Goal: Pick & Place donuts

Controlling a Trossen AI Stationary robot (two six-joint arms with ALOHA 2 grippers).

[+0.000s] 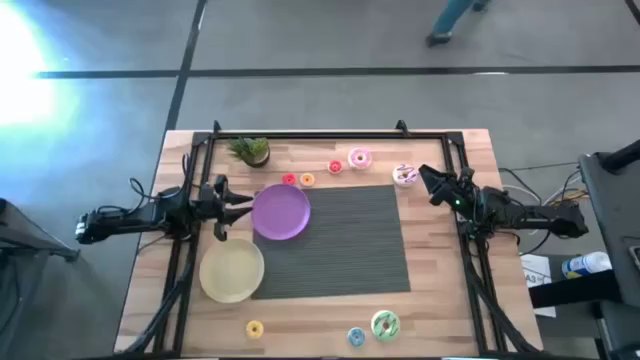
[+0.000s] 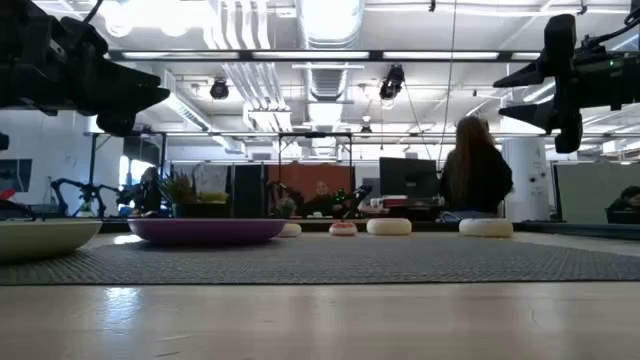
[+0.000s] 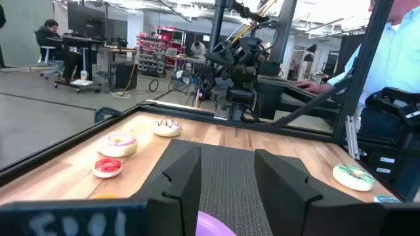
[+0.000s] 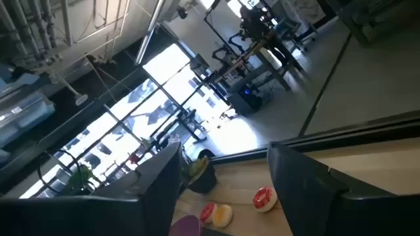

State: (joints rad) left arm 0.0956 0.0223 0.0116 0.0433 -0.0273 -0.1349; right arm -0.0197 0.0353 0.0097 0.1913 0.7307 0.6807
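Note:
Both grippers are open and hang above the table, touching nothing. My left gripper (image 1: 243,205) (image 3: 226,160) hovers at the left rim of the purple plate (image 1: 281,212). My right gripper (image 1: 427,182) (image 4: 223,157) hovers just right of the white-sprinkled donut (image 1: 405,175). Along the far side lie the pink donut (image 1: 360,158), a tiny red one (image 1: 335,167), another red one (image 1: 289,180) and an orange one (image 1: 307,180). Near the front edge lie the yellow (image 1: 254,328), blue (image 1: 355,337) and green-iced (image 1: 385,324) donuts. All rest flat on the wood.
A grey woven mat (image 1: 335,240) covers the table's middle, with the purple plate on its far-left corner and a yellow plate (image 1: 232,270) at its left edge. A small potted plant (image 1: 250,150) stands at the far edge. A black frame (image 1: 330,134) borders the table. People are beyond it.

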